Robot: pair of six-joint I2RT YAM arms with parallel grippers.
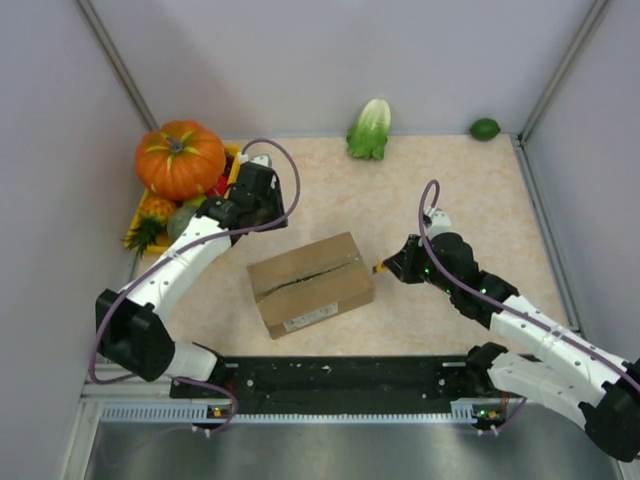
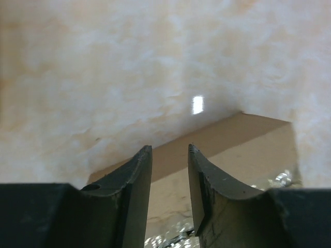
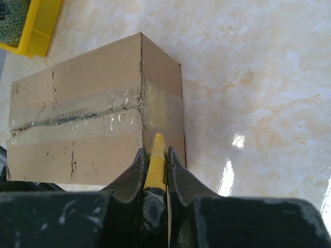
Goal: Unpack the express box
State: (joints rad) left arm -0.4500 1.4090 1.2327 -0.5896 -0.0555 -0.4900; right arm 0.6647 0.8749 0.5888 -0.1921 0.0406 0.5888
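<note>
Yellow cutter (image 3: 155, 165), perhaps, between fingers (image 3: 132, 178), by box (image 3: 77, 103)

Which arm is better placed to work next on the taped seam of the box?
The right. The right gripper is shut on a yellow tool whose tip points at the taped end of the express box, close to the seam. The left gripper is open and empty, beyond the box's far side.

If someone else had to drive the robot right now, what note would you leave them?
Left gripper: open, empty, pointing at an edge of the express box.
Right gripper: shut on a yellow cutter, tip close to the box's end, by the taped seam.
Box: middle of the table, flaps down.
Done: a dark slit shows along part of the seam.
Left: finish the cut, lift the flaps, empty the box.
</note>
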